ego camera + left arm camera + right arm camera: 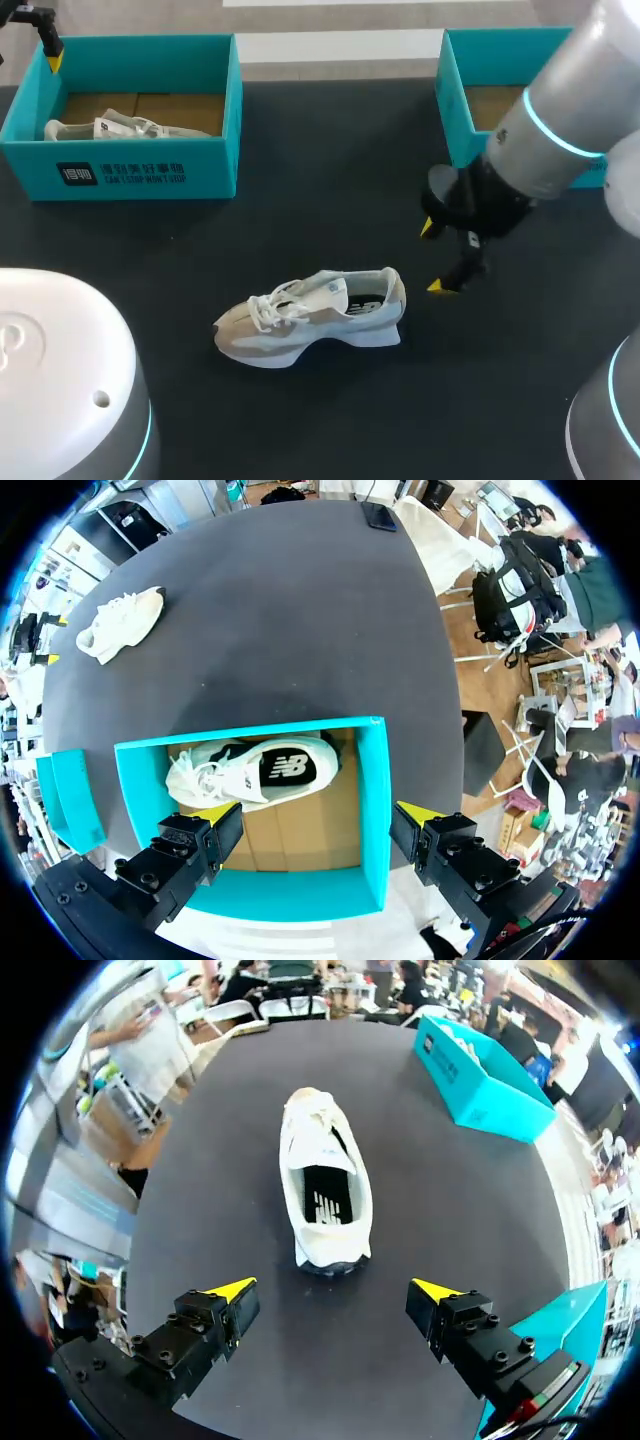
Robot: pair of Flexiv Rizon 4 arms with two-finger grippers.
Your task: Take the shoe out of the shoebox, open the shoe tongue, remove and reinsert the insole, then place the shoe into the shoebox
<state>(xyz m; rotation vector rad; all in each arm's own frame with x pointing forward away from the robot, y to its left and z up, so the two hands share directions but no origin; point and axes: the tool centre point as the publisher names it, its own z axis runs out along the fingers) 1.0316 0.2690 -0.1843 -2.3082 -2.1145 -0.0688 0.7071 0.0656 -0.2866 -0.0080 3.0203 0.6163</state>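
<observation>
shoe [310, 320]: out of box, upright on its sole mid-table, toe toward left arm's side, heel toward right gripper; white and beige, laced.
insole [325, 1195]: dark, seated inside shoe, visible through the opening.
right gripper [433, 258]: just beside shoe heel, above table, not touching it; jaws wide apart, nothing between them; in the right wrist view the heel sits straight ahead of the fingers.
right shoebox [455, 110]: teal, far right of table, behind right arm, partly hidden; cardboard floor showing.
left gripper [317, 812]: above left shoebox, at its edge; jaws spread wide, holding nothing.
left shoebox [130, 170]: teal, far left of table, well apart from shoe.
second shoe [120, 128]: lying in left shoebox on its cardboard floor.
table [330, 180]: dark matte top.
</observation>
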